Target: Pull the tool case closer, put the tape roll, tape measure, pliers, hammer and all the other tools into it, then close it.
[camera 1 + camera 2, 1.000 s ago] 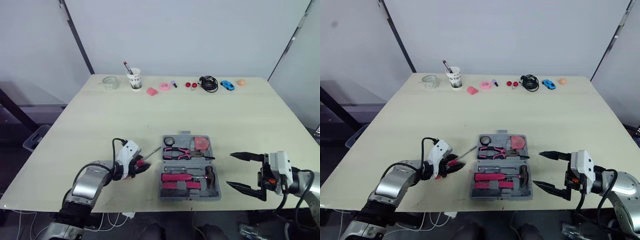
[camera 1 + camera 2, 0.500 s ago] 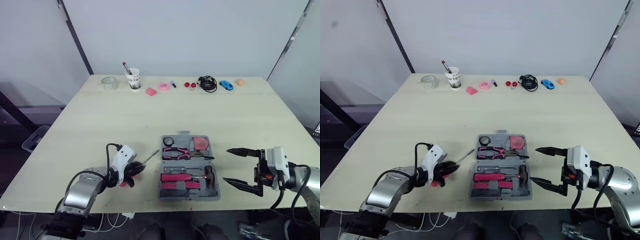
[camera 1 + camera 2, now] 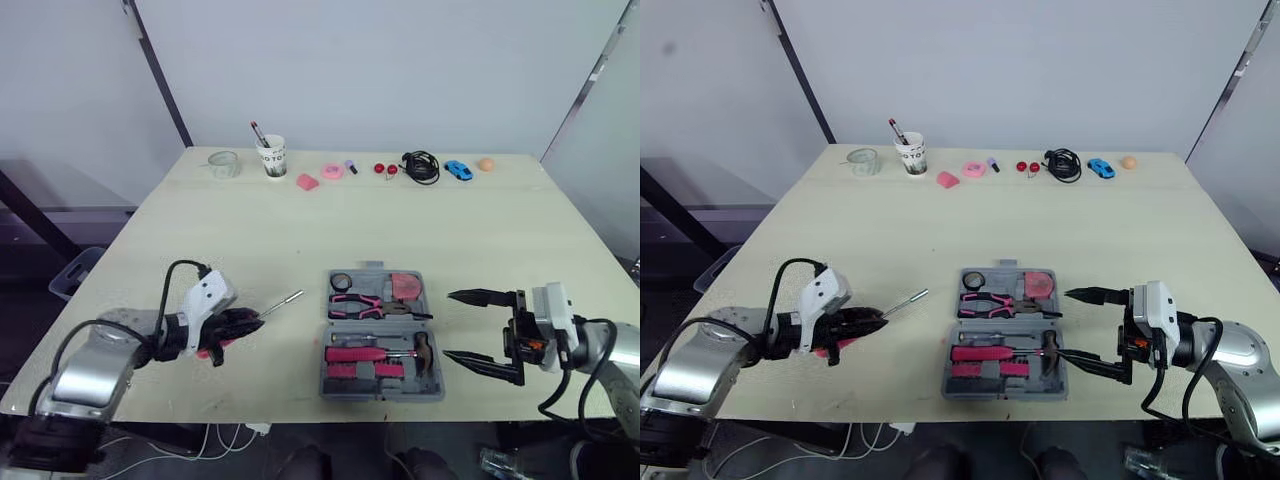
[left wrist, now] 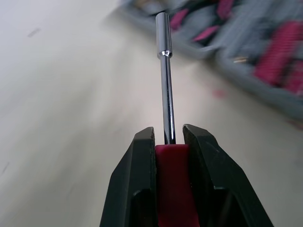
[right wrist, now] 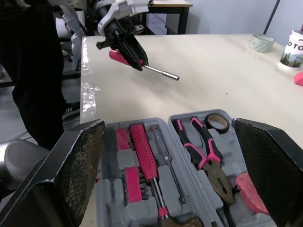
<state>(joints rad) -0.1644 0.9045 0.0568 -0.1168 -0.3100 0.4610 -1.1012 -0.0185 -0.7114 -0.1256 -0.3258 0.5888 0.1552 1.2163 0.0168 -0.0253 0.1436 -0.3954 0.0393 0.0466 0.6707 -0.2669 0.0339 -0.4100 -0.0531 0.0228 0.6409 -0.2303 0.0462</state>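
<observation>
The grey tool case point(image 3: 383, 385) lies open near the table's front edge. In it are a tape roll point(image 3: 340, 282), pink-handled pliers point(image 3: 365, 304), a hammer point(image 3: 421, 349) and a small clear-handled screwdriver point(image 5: 142, 151). My left gripper point(image 3: 232, 322) is to the left of the case, shut on the red handle point(image 4: 171, 179) of a screwdriver. Its chrome shaft point(image 4: 164, 71) points toward the case. My right gripper point(image 3: 450, 325) hangs open just right of the case, with nothing between its fingers point(image 5: 78, 170).
Along the far edge stand a clear tape roll point(image 3: 222, 163), a paper cup with pens point(image 3: 271, 157), small pink items point(image 3: 307, 182), a black cable point(image 3: 420, 166), a blue toy car point(image 3: 456, 170) and an orange ball point(image 3: 486, 164).
My left gripper has drawn back to the left, away from the case, still holding the screwdriver. My right gripper has edged slightly closer to the case.
</observation>
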